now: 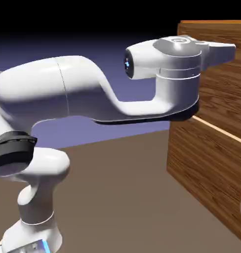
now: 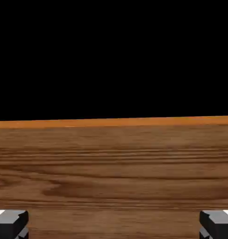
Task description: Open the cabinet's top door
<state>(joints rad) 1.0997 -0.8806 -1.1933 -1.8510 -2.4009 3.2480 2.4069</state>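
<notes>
In the hand view, 1 gripper [image 2: 114, 225] has its 2 fingertips spread wide apart, with nothing held between them; whether either touches the wood, I cannot tell. Beyond them is 1 cabinet [image 1: 211, 99], at the exterior view's right, showing 2 wood-grain panels split by 1 pale seam [image 1: 219, 129]. The top door [image 1: 221, 94] is the upper panel, beside the 1 white arm [image 1: 83, 89].

White arm bent and outstretched, hand [image 2: 114, 225] open, fingertips [image 2: 11, 225] wide apart.

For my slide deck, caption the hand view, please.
Pincer open before the cabinet's wood-grain panel, orange edge above.
</notes>
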